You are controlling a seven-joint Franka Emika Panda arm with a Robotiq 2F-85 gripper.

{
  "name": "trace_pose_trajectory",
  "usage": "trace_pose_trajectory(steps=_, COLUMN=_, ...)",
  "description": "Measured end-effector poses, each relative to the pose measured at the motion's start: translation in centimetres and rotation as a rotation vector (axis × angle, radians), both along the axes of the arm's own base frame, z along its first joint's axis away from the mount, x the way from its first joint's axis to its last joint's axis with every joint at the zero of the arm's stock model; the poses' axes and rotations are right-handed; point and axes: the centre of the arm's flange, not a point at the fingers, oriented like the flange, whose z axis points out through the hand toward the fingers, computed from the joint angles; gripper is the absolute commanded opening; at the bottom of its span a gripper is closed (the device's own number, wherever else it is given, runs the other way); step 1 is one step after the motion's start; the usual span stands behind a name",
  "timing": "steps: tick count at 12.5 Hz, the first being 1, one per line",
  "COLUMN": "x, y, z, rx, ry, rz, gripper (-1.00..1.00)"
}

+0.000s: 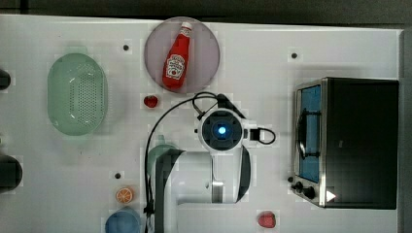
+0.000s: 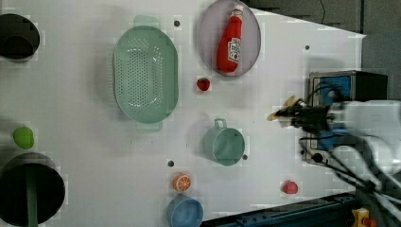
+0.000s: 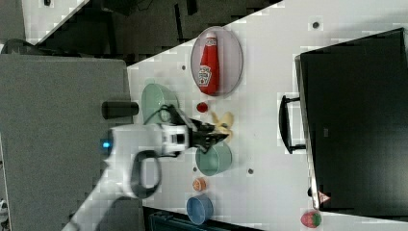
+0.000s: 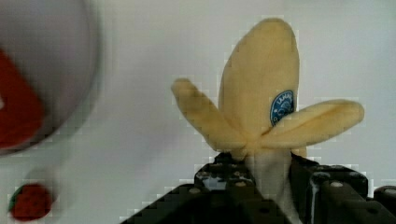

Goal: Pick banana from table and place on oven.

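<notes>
The banana is clamped in the gripper: in the wrist view the black jaws pinch its pale lower end from both sides, narrowed onto it, while the yellow body with a blue sticker points away and two peel strips splay outward. Behind it in the wrist view lie the white table, a small strawberry and the edge of a grey plate with something red on it.

The right view gives the setting: the banana sticks out past the gripper, just above a green cup in the picture and near the small red fruit; it seems to be off the table, though this angle does not settle that. The toaster oven, black-topped with its door handle facing the arm, stands well apart at the right view's right.

In the left view the banana shows as a pale tip ahead of the dark gripper, in front of the oven, with the cup standing clear of it on the table.

In the top view the arm's white wrist covers the spot, between the ketchup bottle on its plate and the oven. The green colander lies towards the top view's left, and an orange slice and a blue bowl lie near the bottom edge.
</notes>
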Motion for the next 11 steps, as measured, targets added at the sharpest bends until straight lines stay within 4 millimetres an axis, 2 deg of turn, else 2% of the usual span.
trace_pose_trajectory(steps=4, x=2.5, y=-0.2, z=16.0, rx=-0.001, ry=-0.086, rz=-0.013, gripper=-0.50)
trace_pose_trajectory(steps=6, x=2.7, y=-1.7, z=22.2, rx=0.001, ry=-0.136, rz=-0.043, gripper=-0.50)
trace_pose_trajectory(steps=8, x=2.7, y=-5.3, z=25.7, rx=0.002, ry=-0.202, rz=-0.078, gripper=-0.50)
trace_pose_trajectory(steps=9, x=2.4, y=-7.5, z=26.2, rx=0.009, ry=-0.205, rz=-0.079, gripper=-0.50)
trace_pose_trajectory(steps=11, x=1.9, y=-13.7, z=24.7, rx=0.002, ry=-0.169, rz=-0.104, gripper=-0.50)
